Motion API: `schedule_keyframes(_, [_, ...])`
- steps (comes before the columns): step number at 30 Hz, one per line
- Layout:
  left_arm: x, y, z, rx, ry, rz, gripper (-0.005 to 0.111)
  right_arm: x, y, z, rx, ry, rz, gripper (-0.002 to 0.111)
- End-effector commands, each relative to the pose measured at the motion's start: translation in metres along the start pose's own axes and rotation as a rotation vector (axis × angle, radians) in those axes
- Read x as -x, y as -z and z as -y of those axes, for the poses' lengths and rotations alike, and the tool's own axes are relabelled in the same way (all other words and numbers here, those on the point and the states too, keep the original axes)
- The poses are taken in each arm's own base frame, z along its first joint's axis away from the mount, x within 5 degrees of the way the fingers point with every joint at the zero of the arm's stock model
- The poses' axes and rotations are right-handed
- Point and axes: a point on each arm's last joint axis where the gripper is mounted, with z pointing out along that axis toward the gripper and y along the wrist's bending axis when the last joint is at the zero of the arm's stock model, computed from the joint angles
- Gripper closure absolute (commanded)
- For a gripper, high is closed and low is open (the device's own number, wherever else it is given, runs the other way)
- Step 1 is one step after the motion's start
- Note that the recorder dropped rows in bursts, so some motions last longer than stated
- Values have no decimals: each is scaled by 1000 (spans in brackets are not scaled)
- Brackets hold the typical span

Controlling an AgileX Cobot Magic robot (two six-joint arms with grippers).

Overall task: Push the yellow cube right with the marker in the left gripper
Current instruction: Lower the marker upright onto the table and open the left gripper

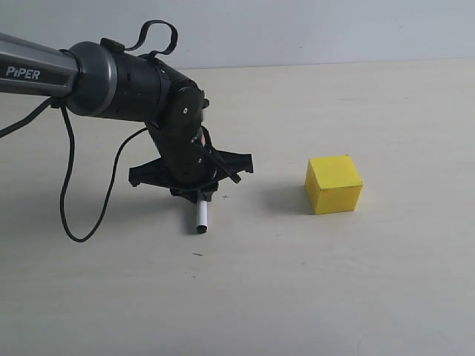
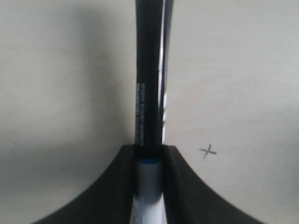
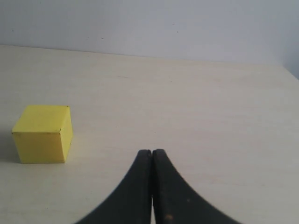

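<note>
Yellow cube sits on the table well right of the marker, which the left gripper clamps; right gripper pinched together, empty.

- the cube sits on the tabletop, right of the middle in the exterior view.
- the left pincer hangs over the tabletop to the left of the cube, well apart from it.
- the marker sits between the left pincer's fingers, with one end sticking out below them toward the tabletop.
- a small cross mark lies on the tabletop just beside the marker.
- the right pincer is over the tabletop, with the cube ahead of it, off to one side and apart.
</note>
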Motion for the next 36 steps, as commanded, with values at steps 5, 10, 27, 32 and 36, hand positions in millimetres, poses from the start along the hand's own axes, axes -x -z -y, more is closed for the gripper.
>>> schedule_keyframes(5, [1, -2, -1, 0, 8, -5, 107, 0, 0, 0, -3, 1, 12, 108])
schedule_keyframes(10, [1, -2, -1, 2, 8, -6, 107, 0, 0, 0, -3, 1, 12, 108])
schedule_keyframes(27, [1, -2, -2, 7, 6, -11, 107, 0, 0, 0, -3, 1, 12, 108])
schedule_keyframes(32, [0, -2, -2, 8, 11, -18, 107, 0, 0, 0, -3, 1, 12, 108])
schedule_keyframes(36, [-1, -2, -3, 18, 14, -34, 107, 0, 0, 0, -3, 1, 12, 108])
